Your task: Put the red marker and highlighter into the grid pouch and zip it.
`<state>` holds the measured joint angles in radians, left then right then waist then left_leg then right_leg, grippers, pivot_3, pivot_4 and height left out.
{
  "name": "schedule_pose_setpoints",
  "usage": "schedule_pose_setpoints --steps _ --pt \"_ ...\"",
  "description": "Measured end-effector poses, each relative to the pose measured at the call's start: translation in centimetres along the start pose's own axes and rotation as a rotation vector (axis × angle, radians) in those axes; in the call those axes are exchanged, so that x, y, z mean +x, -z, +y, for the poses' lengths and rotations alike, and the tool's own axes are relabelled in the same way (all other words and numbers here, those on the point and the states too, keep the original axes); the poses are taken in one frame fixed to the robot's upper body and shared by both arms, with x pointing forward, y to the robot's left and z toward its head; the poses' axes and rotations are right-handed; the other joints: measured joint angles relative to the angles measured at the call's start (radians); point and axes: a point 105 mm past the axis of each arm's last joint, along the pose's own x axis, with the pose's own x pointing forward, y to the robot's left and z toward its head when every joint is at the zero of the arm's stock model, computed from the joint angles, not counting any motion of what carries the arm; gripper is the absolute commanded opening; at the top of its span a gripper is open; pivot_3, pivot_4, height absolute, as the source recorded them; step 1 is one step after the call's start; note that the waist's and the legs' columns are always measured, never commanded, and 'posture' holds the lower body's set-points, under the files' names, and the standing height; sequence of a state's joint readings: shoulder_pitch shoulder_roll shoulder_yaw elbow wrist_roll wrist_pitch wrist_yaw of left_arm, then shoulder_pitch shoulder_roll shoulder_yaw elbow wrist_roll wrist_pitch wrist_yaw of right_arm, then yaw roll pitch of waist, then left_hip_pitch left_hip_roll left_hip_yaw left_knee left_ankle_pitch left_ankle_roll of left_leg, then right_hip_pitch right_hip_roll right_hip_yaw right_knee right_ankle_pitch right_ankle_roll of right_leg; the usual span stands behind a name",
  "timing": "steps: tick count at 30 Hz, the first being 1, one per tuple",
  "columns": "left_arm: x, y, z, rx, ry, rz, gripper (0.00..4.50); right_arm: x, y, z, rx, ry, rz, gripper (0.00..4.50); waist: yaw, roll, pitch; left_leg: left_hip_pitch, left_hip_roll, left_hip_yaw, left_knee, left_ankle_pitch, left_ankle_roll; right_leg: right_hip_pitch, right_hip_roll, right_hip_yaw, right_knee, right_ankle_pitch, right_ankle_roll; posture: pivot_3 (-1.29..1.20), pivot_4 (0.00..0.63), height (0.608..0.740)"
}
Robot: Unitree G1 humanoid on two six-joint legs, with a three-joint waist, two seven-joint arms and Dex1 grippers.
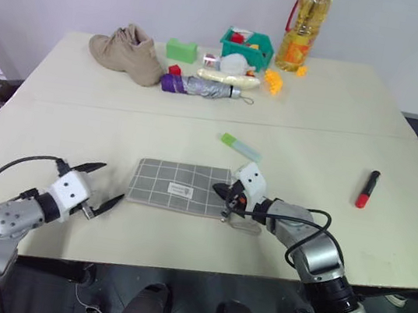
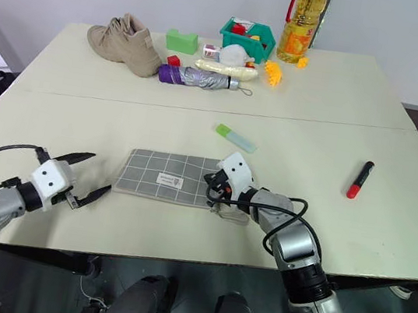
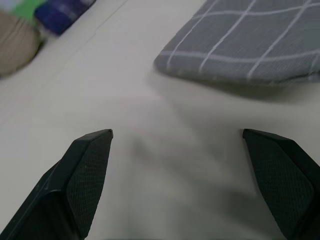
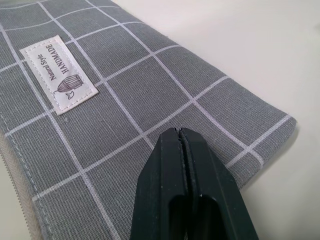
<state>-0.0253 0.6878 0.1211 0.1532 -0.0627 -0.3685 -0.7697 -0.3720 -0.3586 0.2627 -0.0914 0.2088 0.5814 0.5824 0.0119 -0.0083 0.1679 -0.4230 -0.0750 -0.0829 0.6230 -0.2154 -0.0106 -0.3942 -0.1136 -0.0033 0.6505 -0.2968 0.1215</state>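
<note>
Right tool [image 1: 228,196] clenched at the soft, limp grid pouch [image 1: 177,186]; left tool [image 1: 102,185] released; best gripped by its right edge.

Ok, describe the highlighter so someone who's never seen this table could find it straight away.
Start at the grid pouch lying flat near the front of the table. Just behind its right end, alone on bare tabletop, lies the highlighter. It is short and stubby with a bright green cap and pale body, unlike the red-and-black red marker far to the right.
</note>
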Motion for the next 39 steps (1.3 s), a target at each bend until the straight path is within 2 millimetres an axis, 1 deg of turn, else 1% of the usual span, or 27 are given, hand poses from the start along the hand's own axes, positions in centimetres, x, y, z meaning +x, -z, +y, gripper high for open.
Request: schedule_pose_setpoints --steps 3,8,11,12,14,15,18,19,24,27,28,30,31,34,35,37,38,39 --pt "1.7 -0.9 -0.3 0.123 0.073 -0.082 4.50 0.2 0.0 0.2 0.000 -0.003 -0.001 0.06 -0.003 0.000 0.000 0.000 0.000 0.000 0.000 0.000 0.000 0.000 0.000 0.000 0.000 0.000 0.000 0.00 0.150 0.739" --pt "3.5 -1.8 -0.4 0.292 0.144 -0.183 4.50 0.2 0.0 0.2 -0.001 0.003 -0.002 0.06 -0.004 0.000 0.000 0.001 0.000 0.001 -0.001 0.000 0.000 0.000 0.001 0.000 0.001 0.000 0.001 0.00 0.150 0.739" --pt "4.1 -2.1 -0.7 0.359 0.184 -0.228 3.64 0.2 0.0 0.1 -0.005 0.010 0.001 0.00 -0.003 -0.001 -0.001 0.002 0.000 0.001 -0.001 0.000 0.000 0.001 0.001 0.000 0.001 0.001 0.001 0.00 0.150 0.739" --pt "4.3 -2.0 -1.0 0.371 0.201 -0.238 3.23 0.2 0.0 0.1 -0.006 0.011 0.002 0.00 -0.004 -0.001 -0.001 0.002 0.000 0.001 -0.001 0.000 0.000 0.001 0.001 0.000 0.001 0.001 0.001 0.00 0.150 0.739" --pt "4.5 -1.9 -1.5 0.392 0.233 -0.258 2.12 0.2 0.1 0.1 -0.008 0.014 0.003 0.00 -0.004 -0.001 -0.001 0.002 0.000 0.001 -0.001 0.000 0.000 0.001 0.001 0.000 0.002 0.001 0.001 0.00 0.150 0.739" --pt "4.6 -1.9 -1.7 0.398 0.250 -0.266 1.68 0.2 0.1 0.1 -0.008 0.015 0.003 0.00 -0.004 -0.001 -0.001 0.002 0.000 0.001 0.000 0.000 0.000 0.001 0.001 0.000 0.002 0.001 0.002 0.00 0.150 0.739" --pt "4.8 -2.7 -1.2 0.437 0.242 -0.310 0.08 0.2 0.1 0.1 -0.005 0.023 0.003 0.00 -0.003 -0.001 -0.001 0.002 0.000 0.001 0.000 0.000 0.000 0.001 0.001 0.000 0.002 0.001 0.002 0.00 0.150 0.739" --pt "4.9 -2.9 -1.0 0.447 0.239 -0.323 0.03 0.2 0.2 0.1 -0.005 0.023 0.003 0.00 -0.003 -0.001 -0.001 0.003 -0.001 0.001 0.000 0.000 0.000 0.002 0.001 0.000 0.002 0.001 0.002 0.00 0.150 0.739" --pt "4.5 -2.7 -1.3 0.414 0.236 -0.332 0.03 0.3 0.0 0.2 -0.003 0.028 -0.004 0.00 -0.007 -0.001 -0.001 0.003 -0.001 0.001 0.000 0.000 0.000 0.003 0.001 0.000 0.003 0.001 0.002 0.00 0.150 0.739" --pt "4.3 -2.5 -1.4 0.331 0.217 -0.320 0.03 0.3 -0.3 -0.1 -0.016 0.052 -0.021 0.00 -0.013 -0.001 -0.001 0.003 0.000 0.001 0.000 0.000 0.000 0.003 0.001 0.000 0.003 0.001 0.002 0.00 0.150 0.739" --pt "4.2 -2.4 -1.4 0.280 0.204 -0.305 0.03 0.2 -0.5 -0.7 -0.017 0.075 -0.030 0.00 -0.016 -0.001 -0.001 0.003 0.000 0.001 0.000 0.001 0.000 0.003 0.001 0.000 0.003 0.001 0.002 0.00 0.150 0.739" --pt "4.2 -2.1 -1.4 0.182 0.183 -0.265 0.00 -0.5 -1.3 -2.5 -0.009 0.139 -0.052 0.53 -0.023 -0.001 -0.001 0.003 0.000 0.001 0.000 0.001 0.000 0.003 0.001 0.000 0.004 0.001 0.002 0.00 0.150 0.739" --pt "4.4 -2.1 -1.2 0.118 0.158 -0.239 0.00 -1.2 -2.2 -3.8 -0.008 0.176 -0.077 0.78 -0.025 -0.001 0.000 0.002 0.000 0.000 0.000 0.001 0.000 0.004 0.001 0.001 0.005 0.001 0.002 0.00 0.150 0.739" --pt "4.6 -2.5 -0.6 -0.010 0.077 -0.196 0.00 -2.8 -4.4 -6.0 -0.027 0.222 -0.133 2.31 -0.028 -0.001 0.000 0.002 0.001 0.000 -0.001 0.001 0.000 0.003 0.003 0.001 0.005 0.000 0.002 0.00 0.150 0.739" --pt "4.6 -3.0 -0.3 -0.057 0.028 -0.192 0.00 -3.4 -4.8 -6.6 -0.044 0.230 -0.136 2.82 -0.029 -0.001 0.000 0.002 0.001 0.001 -0.001 0.001 0.000 0.003 0.003 0.001 0.005 0.000 0.002 0.00 0.150 0.739" --pt "4.6 -3.6 -0.3 -0.126 -0.040 -0.180 0.00 -4.3 -5.0 -7.4 -0.068 0.240 -0.123 3.74 -0.028 -0.001 0.000 0.002 0.001 0.001 -0.001 0.001 0.000 0.003 0.003 0.001 0.005 0.000 0.002 0.00 0.150 0.739" --pt "4.6 -3.8 -0.4 -0.160 -0.069 -0.169 0.00 -4.7 -4.9 -7.7 -0.073 0.240 -0.115 4.13 -0.028 -0.001 0.000 0.002 0.001 0.001 -0.002 0.001 0.000 0.003 0.003 0.002 0.005 0.000 0.002 0.00 0.150 0.739" --pt "4.6 -3.9 -0.4 -0.175 -0.088 -0.158 0.00 -4.8 -4.9 -7.7 -0.070 0.232 -0.112 4.13 -0.027 -0.001 0.000 0.002 0.001 0.001 -0.002 0.001 0.000 0.002 0.003 0.002 0.005 0.000 0.002 0.00 0.150 0.739"
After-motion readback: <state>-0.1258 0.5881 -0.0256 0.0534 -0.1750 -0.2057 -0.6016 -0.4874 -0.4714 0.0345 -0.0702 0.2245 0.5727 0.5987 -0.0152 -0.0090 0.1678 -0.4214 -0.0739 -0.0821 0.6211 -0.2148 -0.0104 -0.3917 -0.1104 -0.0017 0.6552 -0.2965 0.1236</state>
